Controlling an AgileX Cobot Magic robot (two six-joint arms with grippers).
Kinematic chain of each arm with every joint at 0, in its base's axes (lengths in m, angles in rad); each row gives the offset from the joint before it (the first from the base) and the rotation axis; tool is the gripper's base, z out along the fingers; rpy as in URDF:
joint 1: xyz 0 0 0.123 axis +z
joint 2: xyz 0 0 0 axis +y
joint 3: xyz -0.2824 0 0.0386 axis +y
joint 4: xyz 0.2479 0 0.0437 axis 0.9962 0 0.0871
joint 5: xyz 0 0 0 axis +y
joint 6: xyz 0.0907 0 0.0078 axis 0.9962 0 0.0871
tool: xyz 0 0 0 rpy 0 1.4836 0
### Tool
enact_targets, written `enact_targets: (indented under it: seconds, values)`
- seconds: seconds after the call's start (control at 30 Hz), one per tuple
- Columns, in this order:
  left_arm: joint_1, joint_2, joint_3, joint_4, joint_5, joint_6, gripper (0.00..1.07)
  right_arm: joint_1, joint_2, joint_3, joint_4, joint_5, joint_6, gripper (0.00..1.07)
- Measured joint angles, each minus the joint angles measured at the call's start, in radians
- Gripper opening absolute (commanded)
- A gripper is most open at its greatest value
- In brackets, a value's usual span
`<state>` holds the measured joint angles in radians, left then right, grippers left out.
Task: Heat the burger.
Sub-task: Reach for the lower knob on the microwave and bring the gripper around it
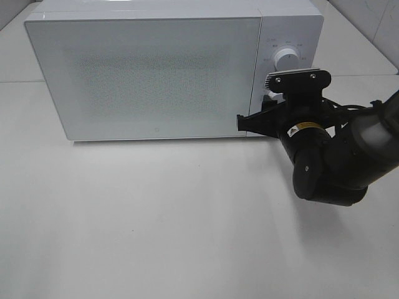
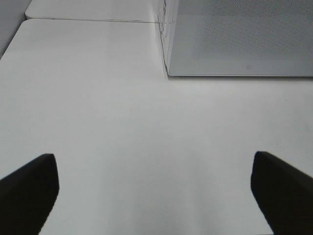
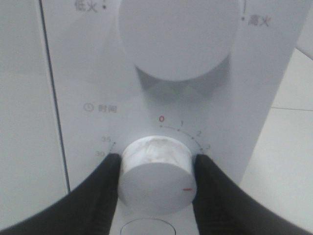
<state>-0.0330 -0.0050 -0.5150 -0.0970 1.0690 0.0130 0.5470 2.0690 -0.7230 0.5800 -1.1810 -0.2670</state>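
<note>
The burger is out of view; the white microwave (image 1: 149, 75) stands with its door shut and nothing shows through the speckled window. My right gripper (image 3: 156, 169) is at the control panel, its two black fingers (image 3: 100, 191) pressed on either side of the lower timer knob (image 3: 156, 178). That knob's red mark points away from the 0 on its scale. In the exterior high view the right gripper (image 1: 269, 103) sits just under the upper knob (image 1: 286, 57). My left gripper (image 2: 154, 169) hangs open over bare table, well in front of the microwave's corner (image 2: 166, 68).
The white table (image 1: 156, 218) spreads in front of the microwave. A larger power knob (image 3: 178, 39) sits above the timer knob, and a round button edge (image 3: 146, 229) below it. The right arm (image 1: 336, 162) reaches in from the right edge.
</note>
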Motion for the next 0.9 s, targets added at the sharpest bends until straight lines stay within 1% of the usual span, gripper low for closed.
enact_targets:
  seconds: [0.13, 0.2, 0.23, 0.27, 0.3, 0.33, 0.37, 0.4, 0.43, 0.47, 0.5, 0.53, 0.57, 0.6, 0.63, 0.67, 0.7, 0.73, 0.77, 0.83, 0.9]
  values:
    - [0.000, 0.000, 0.000, 0.000, 0.000, 0.000, 1.00, 0.000, 0.000, 0.000, 0.000, 0.000, 0.037, 0.05]
    - [0.000, 0.000, 0.000, 0.000, 0.000, 0.000, 1.00, 0.000, 0.000, 0.000, -0.011, 0.000, 0.162, 0.05]
    - [0.000, 0.000, 0.000, 0.000, 0.000, 0.000, 1.00, 0.000, 0.000, 0.000, -0.011, 0.000, 0.162, 0.05]
    - [0.000, 0.000, 0.000, 0.000, 0.000, 0.000, 1.00, 0.000, 0.000, 0.001, -0.015, 0.000, 0.215, 0.05]
    - [0.000, 0.000, 0.000, 0.000, 0.000, 0.000, 1.00, 0.000, 0.000, 0.001, -0.026, 0.000, 0.326, 0.05]
    - [0.000, 0.000, 0.000, 0.000, 0.000, 0.000, 1.00, 0.000, 0.000, 0.001, -0.026, 0.000, 0.326, 0.05]
    - [0.000, 0.000, 0.000, 0.000, 0.000, 0.000, 1.00, -0.001, 0.000, 0.004, -0.039, -0.003, 0.464, 0.05]
    - [0.000, 0.000, 0.000, 0.000, 0.000, 0.000, 1.00, -0.001, 0.001, 0.005, -0.043, -0.006, 0.538, 0.05]
    - [0.000, 0.000, 0.000, 0.000, 0.000, 0.000, 1.00, -0.001, 0.001, 0.005, -0.043, -0.006, 0.538, 0.05]
    - [0.000, 0.000, 0.000, 0.000, 0.000, 0.000, 1.00, -0.002, 0.001, 0.008, -0.047, -0.008, 0.668, 0.05]
    - [0.000, 0.000, 0.000, 0.000, 0.000, 0.000, 1.00, -0.003, 0.001, 0.009, -0.053, -0.009, 0.725, 0.05]
    - [0.000, 0.000, 0.000, 0.000, 0.000, 0.000, 1.00, -0.003, 0.001, 0.009, -0.053, -0.009, 0.725, 0.05]
    - [0.000, 0.000, 0.000, 0.000, 0.000, 0.000, 1.00, -0.003, 0.001, 0.011, -0.055, -0.011, 0.864, 0.04]
    - [0.000, 0.000, 0.000, 0.000, 0.000, 0.000, 1.00, -0.003, 0.001, 0.011, -0.055, -0.011, 0.864, 0.04]
    - [0.000, 0.000, 0.000, 0.000, 0.000, 0.000, 1.00, -0.003, 0.001, 0.012, -0.056, -0.013, 0.999, 0.03]
    - [0.000, 0.000, 0.000, 0.000, 0.000, 0.000, 1.00, -0.003, 0.001, 0.012, -0.057, -0.014, 1.051, 0.02]
    - [0.000, 0.000, 0.000, 0.000, 0.000, 0.000, 1.00, -0.003, 0.001, 0.012, -0.057, -0.014, 1.051, 0.02]
    - [0.000, 0.000, 0.000, 0.000, 0.000, 0.000, 1.00, -0.003, 0.001, 0.012, -0.059, -0.015, 1.164, 0.01]
    - [0.000, 0.000, 0.000, 0.000, 0.000, 0.000, 1.00, -0.003, 0.001, 0.012, -0.059, -0.015, 1.164, 0.01]
    - [0.000, 0.000, 0.000, 0.000, 0.000, 0.000, 1.00, -0.003, 0.001, 0.012, -0.059, -0.015, 1.274, 0.00]
    - [0.000, 0.000, 0.000, 0.000, 0.000, 0.000, 1.00, -0.003, 0.001, 0.012, -0.059, -0.015, 1.304, 0.00]
